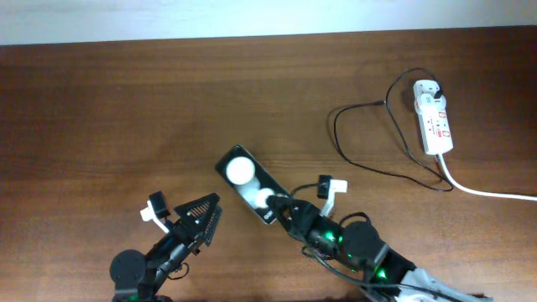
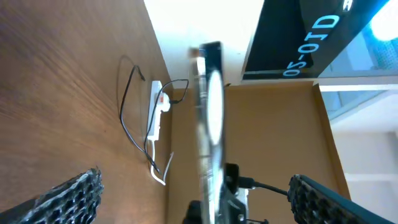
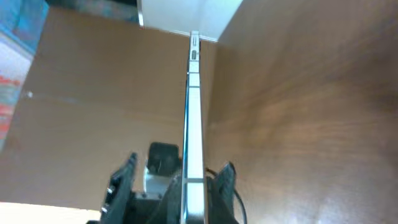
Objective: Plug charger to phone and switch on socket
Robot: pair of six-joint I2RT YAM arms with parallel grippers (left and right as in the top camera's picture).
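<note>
As I read the overhead from the left: the left gripper (image 1: pixel 204 216) hovers near-left above the bench (image 1: pixel 126 101), jaws wide apart, nothing between them. On its own wrist cam the two ribbed fingers (image 2: pixel 68 199) are at opposite lower corners of the view with open air between, so it's clearly empty.

Just right of it is the phone (image 1: pixel 247 183), lying diagonally, far end up-left, near end down-right, two white round glare spots on the glass. The right gripper (image 1: pixel 284 208) has the near end, jaws closed on the phone's flat faces. The right wrist cam looks straight along the phone edge-on, with a finger either side of it. On the left wrist cam the phone looks raised off the bench, though I can't tell by how much.

Well right of the phone, the charger (image 1: pixel 336 132) lies in a loose loop on the bench, apart from the phone and from both grippers. One run heads to the far end of the socket (image 1: pixel 434 122), where a black plug sits on it. I can't tell where the connector tip lies.

The socket is far-right, long axis running near to far, red marks along its face. Switch position is too small to read. Its thick white cord (image 1: pixel 487 191) leaves the near end and trails off to the right edge.
</note>
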